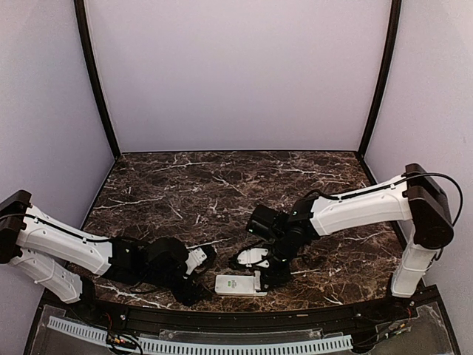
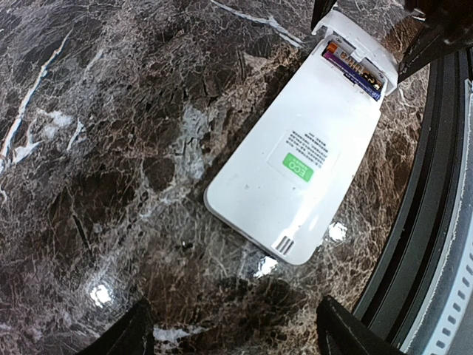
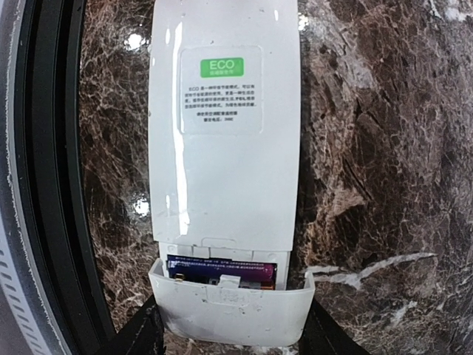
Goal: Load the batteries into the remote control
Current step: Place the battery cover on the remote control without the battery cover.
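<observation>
I see open marble table across the whole far side, free for either arm. The front is tight. The remote control lies just beside the black front rail. The right gripper straddles its battery end. The left gripper, fingers spread wide, hangs near its other end.

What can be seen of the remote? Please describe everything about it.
The remote is a white, glossy plastic slab with rounded corners. It lies flat, back up, on the marble table near the front edge. Its back carries a green ECO sticker with small print, and slots at one end. At the other end the bay is open, with a purple battery inside. The white cover sits half off that end, and the right jaws seem to grip it.
</observation>
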You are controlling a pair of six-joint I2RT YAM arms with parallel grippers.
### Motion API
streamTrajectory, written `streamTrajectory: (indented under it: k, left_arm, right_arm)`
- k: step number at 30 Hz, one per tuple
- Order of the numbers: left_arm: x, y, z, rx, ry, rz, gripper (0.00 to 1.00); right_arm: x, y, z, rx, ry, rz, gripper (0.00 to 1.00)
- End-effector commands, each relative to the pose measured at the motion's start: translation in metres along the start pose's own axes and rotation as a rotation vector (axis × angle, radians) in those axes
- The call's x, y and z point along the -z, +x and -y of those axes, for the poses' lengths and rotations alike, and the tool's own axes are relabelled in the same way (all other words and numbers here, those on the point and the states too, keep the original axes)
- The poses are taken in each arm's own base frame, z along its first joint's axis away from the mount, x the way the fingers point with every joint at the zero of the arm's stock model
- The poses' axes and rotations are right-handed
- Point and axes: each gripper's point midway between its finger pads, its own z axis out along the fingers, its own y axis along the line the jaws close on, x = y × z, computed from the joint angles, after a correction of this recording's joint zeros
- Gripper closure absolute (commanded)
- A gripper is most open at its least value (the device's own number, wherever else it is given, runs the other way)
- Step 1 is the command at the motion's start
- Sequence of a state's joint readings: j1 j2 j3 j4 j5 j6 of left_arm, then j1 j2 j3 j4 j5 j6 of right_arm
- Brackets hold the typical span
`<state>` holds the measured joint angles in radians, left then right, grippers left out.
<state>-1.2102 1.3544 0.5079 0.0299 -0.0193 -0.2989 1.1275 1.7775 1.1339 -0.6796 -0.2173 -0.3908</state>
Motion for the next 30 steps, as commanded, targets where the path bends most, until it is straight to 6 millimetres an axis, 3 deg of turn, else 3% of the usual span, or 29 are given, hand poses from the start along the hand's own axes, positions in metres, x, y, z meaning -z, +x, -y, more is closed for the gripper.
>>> streamTrajectory:
  k: [1, 13, 30]
  left_arm:
    - [0.0, 0.005, 0.0, -0.011, 0.002, -0.005, 0.25]
    - [0.007, 0.0, -0.004, 0.008, -0.019, 0.031, 0.25]
    - [0.014, -0.004, -0.003, 0.008, -0.008, 0.069, 0.25]
  right_arm:
    - [-0.003, 0.009, -0.004, -0.037, -0.037, -0.067, 0.45]
    - [-0.004, -0.002, -0.009, -0.054, -0.043, -0.079, 0.44]
    - [-0.011, 0.008, -0.01, -0.061, -0.021, -0.151, 0.42]
